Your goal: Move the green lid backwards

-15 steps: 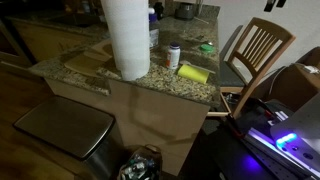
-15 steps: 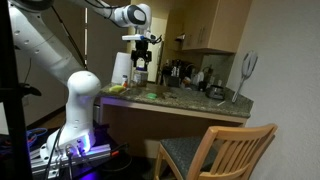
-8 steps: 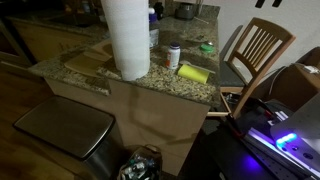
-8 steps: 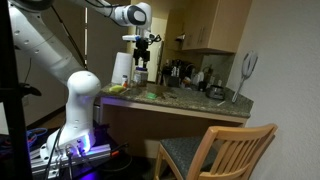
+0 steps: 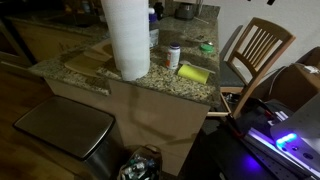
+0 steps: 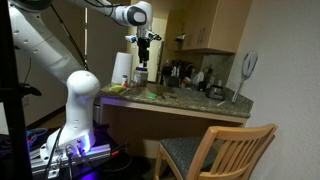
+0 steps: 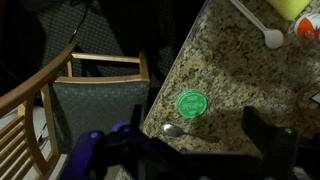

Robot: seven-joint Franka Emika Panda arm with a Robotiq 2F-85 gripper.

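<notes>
Over the last second the gripper seems to have turned at the wrist, yet it stays high above the counter with its fingers wide apart and empty. The lid lies untouched near the counter's edge, just beside a spoon, so the descent is probably next.

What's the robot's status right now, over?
Hand open, high above counter. Green lid flat near counter edge, not gripped. Small spoon close beside it.
</notes>
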